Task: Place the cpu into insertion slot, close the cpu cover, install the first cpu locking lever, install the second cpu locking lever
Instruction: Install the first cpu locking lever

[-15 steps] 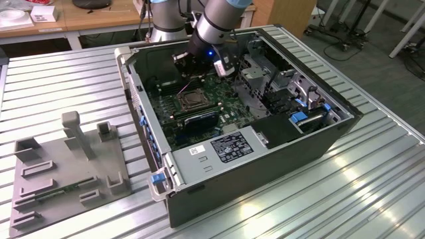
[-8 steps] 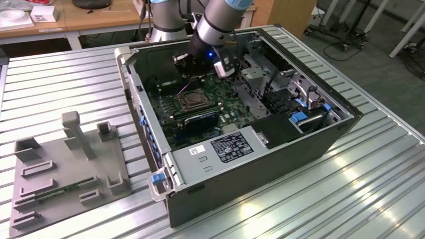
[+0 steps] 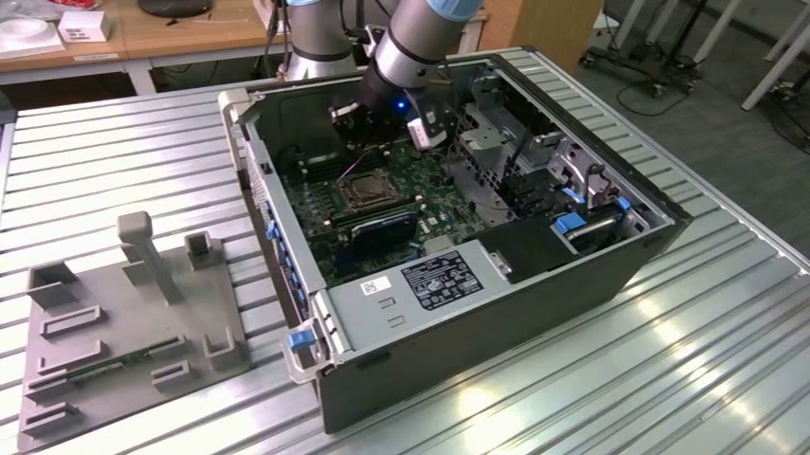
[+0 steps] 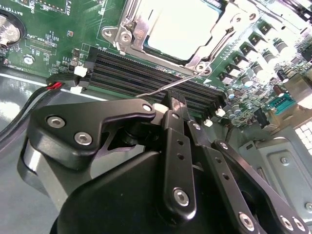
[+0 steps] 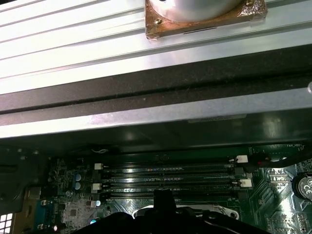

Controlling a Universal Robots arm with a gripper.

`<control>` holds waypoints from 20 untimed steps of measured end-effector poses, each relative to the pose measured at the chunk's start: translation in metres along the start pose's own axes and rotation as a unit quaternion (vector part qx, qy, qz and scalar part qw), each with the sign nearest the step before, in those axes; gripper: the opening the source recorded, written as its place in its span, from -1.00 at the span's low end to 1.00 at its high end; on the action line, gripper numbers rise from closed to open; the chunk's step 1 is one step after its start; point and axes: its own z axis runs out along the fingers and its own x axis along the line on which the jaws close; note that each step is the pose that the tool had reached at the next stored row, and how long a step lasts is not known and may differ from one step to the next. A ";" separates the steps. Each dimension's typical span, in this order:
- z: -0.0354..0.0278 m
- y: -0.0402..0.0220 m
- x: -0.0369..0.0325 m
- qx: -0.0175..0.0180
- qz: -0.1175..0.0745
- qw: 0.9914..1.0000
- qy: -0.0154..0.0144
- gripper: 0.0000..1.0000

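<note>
Black links of the pincer (image 4: 165,101) crowd the front of the second wrist view. Its fingers are drawn together, with the tips at a thin steel locking lever (image 4: 171,88); the rod is not pinched between them. A coin cell battery (image 4: 7,29) sits on the green motherboard (image 4: 58,29). A red-tipped black cable (image 4: 54,86) plugs in just beside the end of the long black memory slots (image 4: 136,66). The lever slants across those slots from a corner of the insertion slot (image 4: 118,33). The cpu (image 4: 180,27) lies flat in that slot. The cpu cover (image 4: 146,17) is down around it, and the chip's pale top shows through the cut-out. A row of small cylindrical capacitors (image 4: 253,53) lines the board past the slot.

In the exterior view, a grey fixture block (image 3: 127,313) with upright posts and pockets rests on the ribbed metal worktop (image 3: 708,332) at the exterior view's left. Just beside it lies the open computer case (image 3: 506,303), with its side panel off and the board facing up. The arm (image 3: 418,38) reaches down into the case from the back. The pincer hangs low over the board, on the far side of the insertion slot and near it.
</note>
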 end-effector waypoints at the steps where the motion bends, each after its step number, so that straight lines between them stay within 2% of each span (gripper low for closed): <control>1: 0.0000 0.0000 0.0000 0.000 0.000 1.000 0.000 -0.79; 15: 0.0001 0.0001 -0.0023 0.000 0.000 1.000 0.000 -0.79; 18: 0.0006 -0.0001 -0.0024 -0.004 -0.001 1.000 0.000 -0.79; 20: 0.0006 0.0000 -0.0024 -0.004 -0.001 1.000 0.000 -0.79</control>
